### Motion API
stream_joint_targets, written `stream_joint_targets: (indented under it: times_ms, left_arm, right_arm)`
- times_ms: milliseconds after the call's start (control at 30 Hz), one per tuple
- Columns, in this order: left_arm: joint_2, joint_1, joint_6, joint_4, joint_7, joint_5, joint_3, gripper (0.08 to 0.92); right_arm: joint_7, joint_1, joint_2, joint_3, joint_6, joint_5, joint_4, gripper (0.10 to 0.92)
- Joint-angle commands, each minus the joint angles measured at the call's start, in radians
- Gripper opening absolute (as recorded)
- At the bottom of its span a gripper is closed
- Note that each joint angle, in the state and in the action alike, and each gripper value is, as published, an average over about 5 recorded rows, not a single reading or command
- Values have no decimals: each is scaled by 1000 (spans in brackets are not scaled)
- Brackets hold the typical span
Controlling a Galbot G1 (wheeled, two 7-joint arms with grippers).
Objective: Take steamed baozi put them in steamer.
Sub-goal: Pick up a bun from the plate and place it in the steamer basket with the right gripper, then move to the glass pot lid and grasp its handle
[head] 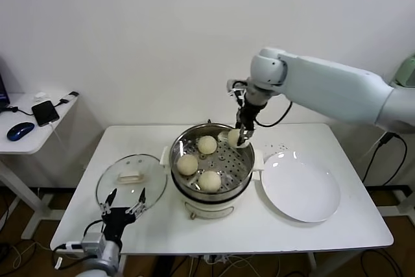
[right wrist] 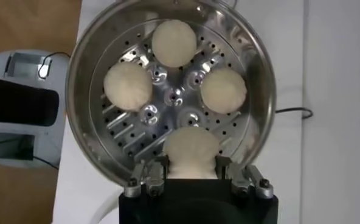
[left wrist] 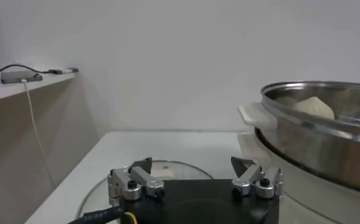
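The steamer [head: 241,174] stands mid-table, a shiny steel pot on a cream base. Three baozi lie on its perforated tray [right wrist: 175,100]: one at the back [head: 207,144], one at the left [head: 187,164], one at the front [head: 209,180]. My right gripper [head: 239,138] hangs over the steamer's back right rim, shut on a fourth baozi [right wrist: 191,151], held just above the tray. In the right wrist view my right gripper [right wrist: 192,165] has the bun between its fingers. My left gripper [head: 123,200] is open and empty, low at the table's front left, over the glass lid.
A round glass lid [head: 133,180] with a white handle lies left of the steamer. An empty white plate [head: 300,186] lies right of it. A side table [head: 39,124] at far left holds a phone, a mouse and cables.
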Motion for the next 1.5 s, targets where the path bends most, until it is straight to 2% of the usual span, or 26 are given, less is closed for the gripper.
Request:
stream_joint_targets:
  times_ms: [33, 300, 767, 867, 1000, 1133, 1233, 1367, 1500]
  left_arm:
    - [20, -1, 0, -5, 0, -2, -1, 823]
    - [23, -1, 1, -5, 1, -6, -1, 823]
    - [23, 1, 0, -6, 1, -6, 1, 823]
    - [22, 3, 0, -7, 0, -5, 2, 823]
    - [19, 5, -1, -8, 0, -2, 2, 823]
    - [13, 13, 5, -22, 3, -10, -1, 823]
    - [7, 17, -14, -32, -10, -38, -1, 823]
    - [-13, 8, -66, -51, -89, -144, 6, 823]
    - [-15, 1, -78, -58, -122, -193, 16, 823]
  right_arm:
    - [59, -41, 84, -64, -87, 44, -3, 526]
    - [112, -142, 108, -39, -135, -32, -22, 526]
    - [114, -165, 78, -9, -118, -129, -32, 540]
    - [117, -165, 66, -2, -115, -133, -27, 583]
    - [118, -168, 52, 16, -108, -134, -19, 696]
    - [116, -155, -59, 158, -103, -132, 51, 792]
    - [135, -187, -149, 333, -85, -137, 102, 818]
    - [261, -322, -241, 642, -45, -91, 156, 822]
    - [462, -582, -331, 966, 128, 14, 226, 823]
